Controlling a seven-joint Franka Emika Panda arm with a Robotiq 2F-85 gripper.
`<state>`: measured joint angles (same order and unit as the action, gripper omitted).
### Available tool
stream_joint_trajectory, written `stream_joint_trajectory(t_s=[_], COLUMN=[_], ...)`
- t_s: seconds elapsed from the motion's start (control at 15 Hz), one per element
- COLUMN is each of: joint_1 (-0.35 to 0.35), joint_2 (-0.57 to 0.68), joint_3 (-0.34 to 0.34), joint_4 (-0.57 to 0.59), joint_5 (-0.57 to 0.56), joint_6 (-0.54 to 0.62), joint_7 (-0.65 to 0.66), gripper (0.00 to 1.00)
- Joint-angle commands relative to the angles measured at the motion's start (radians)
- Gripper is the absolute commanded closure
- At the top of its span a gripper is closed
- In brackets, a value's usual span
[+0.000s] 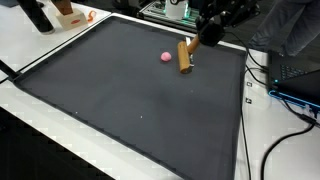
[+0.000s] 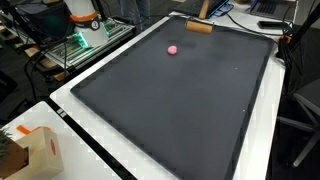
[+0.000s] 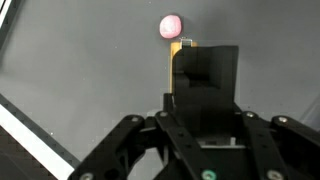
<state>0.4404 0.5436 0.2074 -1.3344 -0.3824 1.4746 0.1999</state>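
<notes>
A wooden roller with a handle [image 1: 184, 58] hangs tilted over the far edge of a dark mat [image 1: 120, 105]. It also shows in an exterior view [image 2: 199, 28]. My gripper [image 1: 204, 34] is shut on its upper end. In the wrist view the closed fingers [image 3: 205, 78] hide most of the roller, and only a wooden strip [image 3: 176, 56] shows at their left edge. A small pink ball [image 1: 166, 57] lies on the mat close beside the roller, apart from it. The ball shows in both exterior views [image 2: 172, 48] and just past the fingers in the wrist view [image 3: 171, 25].
The mat [image 2: 190, 110] covers most of a white table [image 2: 75, 110]. A cardboard box [image 2: 25, 155] stands at one near corner. An orange and white object [image 2: 83, 15] and other equipment stand past the far edge. Cables [image 1: 290, 95] run beside the mat.
</notes>
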Motion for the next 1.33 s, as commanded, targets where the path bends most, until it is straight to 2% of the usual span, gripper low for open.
stream_joint_trajectory(t_s=[0.0, 0.2, 0.4, 0.73, 1.27], joint_1=[-0.042, -0.088, -0.155, -0.206, -0.280], joint_2=[-0.013, -0.043, -0.089, -0.165, -0.345], joint_3=[-0.016, -0.024, -0.017, -0.060, -0.102], joint_4=[0.005, -0.029, -0.093, -0.190, -0.457], joint_5=[0.095, 0.181, 0.250, 0.327, 0.405], joint_6=[0.004, 0.038, 0.141, 0.295, 0.480], joint_7=[-0.011, -0.002, 0.006, 0.013, 0.040], gripper=[0.77, 0.77, 0.77, 0.77, 0.77])
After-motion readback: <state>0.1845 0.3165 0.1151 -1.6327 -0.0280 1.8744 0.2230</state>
